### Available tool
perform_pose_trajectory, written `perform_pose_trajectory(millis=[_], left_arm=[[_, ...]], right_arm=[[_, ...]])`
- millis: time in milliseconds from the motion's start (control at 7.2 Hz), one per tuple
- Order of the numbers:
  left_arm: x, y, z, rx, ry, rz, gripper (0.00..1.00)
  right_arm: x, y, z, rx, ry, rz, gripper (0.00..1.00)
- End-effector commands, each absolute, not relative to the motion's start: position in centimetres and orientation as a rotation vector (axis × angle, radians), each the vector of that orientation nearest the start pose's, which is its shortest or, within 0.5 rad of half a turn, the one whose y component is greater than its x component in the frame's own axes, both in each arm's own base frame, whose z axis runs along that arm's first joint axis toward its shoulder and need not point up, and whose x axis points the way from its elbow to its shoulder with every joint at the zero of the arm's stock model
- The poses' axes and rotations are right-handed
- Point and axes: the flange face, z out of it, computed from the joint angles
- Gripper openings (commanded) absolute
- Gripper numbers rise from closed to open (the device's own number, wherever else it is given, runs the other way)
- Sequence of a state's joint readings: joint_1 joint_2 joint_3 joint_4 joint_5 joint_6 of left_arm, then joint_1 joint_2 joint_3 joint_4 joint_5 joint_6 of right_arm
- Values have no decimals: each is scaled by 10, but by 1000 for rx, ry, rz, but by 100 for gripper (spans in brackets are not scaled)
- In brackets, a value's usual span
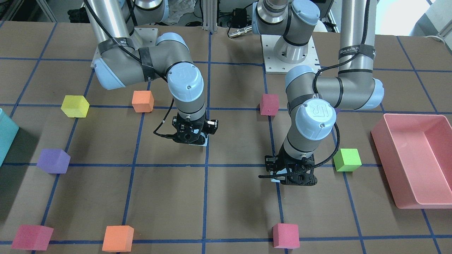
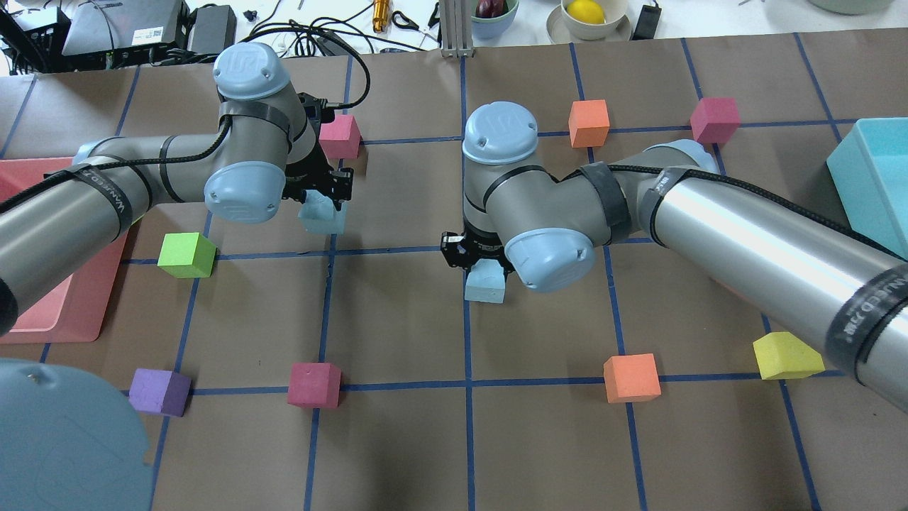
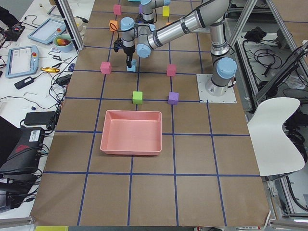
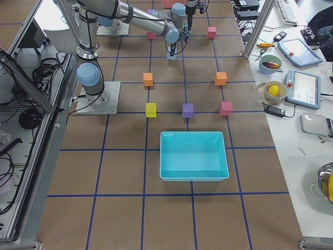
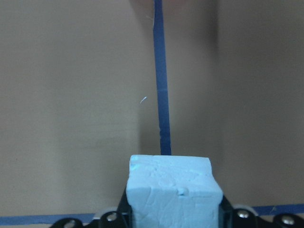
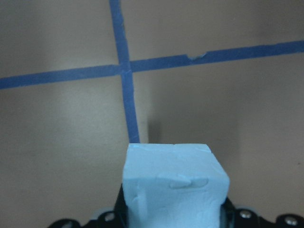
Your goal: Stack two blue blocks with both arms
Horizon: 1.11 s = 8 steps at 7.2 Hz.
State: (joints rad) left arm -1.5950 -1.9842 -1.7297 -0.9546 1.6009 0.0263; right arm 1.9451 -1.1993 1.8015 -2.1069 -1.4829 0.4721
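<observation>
My left gripper (image 2: 323,204) is shut on one pale blue block (image 2: 323,217), held between the fingers just above a blue tape line; the block fills the bottom of the left wrist view (image 5: 173,190). My right gripper (image 2: 485,272) is shut on the other blue block (image 2: 486,285), near a tape crossing at the table's middle; it also shows in the right wrist view (image 6: 174,183). Both blocks are low over the table, and they do not touch it. The two blocks are about one grid square apart. In the front-facing view the arms mostly hide both blocks.
A pink bin (image 1: 420,155) lies on my left side and a teal bin (image 2: 869,177) on my right. Loose cubes lie around: green (image 2: 186,254), magenta (image 2: 339,136) close behind the left gripper, magenta (image 2: 314,384), purple (image 2: 159,391), orange (image 2: 631,377), yellow (image 2: 786,356).
</observation>
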Motion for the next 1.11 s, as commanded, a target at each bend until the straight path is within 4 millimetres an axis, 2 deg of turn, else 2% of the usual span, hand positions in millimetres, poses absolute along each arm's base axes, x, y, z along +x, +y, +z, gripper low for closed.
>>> perform_pose_trajectory(millis=[0, 139, 278, 417, 556, 833, 972], left_arm=[[-151, -598, 256, 88, 3118, -77, 0], [-151, -595, 264, 85, 3120, -82, 0], [-152, -591, 272, 88, 3120, -77, 0], [-152, -587, 278, 88, 3121, -74, 0], [-155, -582, 288, 97, 3122, -91, 0], [-160, -573, 301, 108, 3129, -87, 0], [-168, -568, 304, 113, 3141, -82, 0]], right_arm=[[357, -471, 216, 111, 3065, 192, 0], [358, -471, 209, 108, 3067, 210, 0], [359, -471, 209, 95, 3067, 200, 8], [358, -471, 207, 95, 3069, 201, 74], [358, -472, 209, 99, 3073, 192, 100], [356, -476, 215, 100, 3074, 173, 100], [349, -483, 227, 124, 3065, 144, 100]])
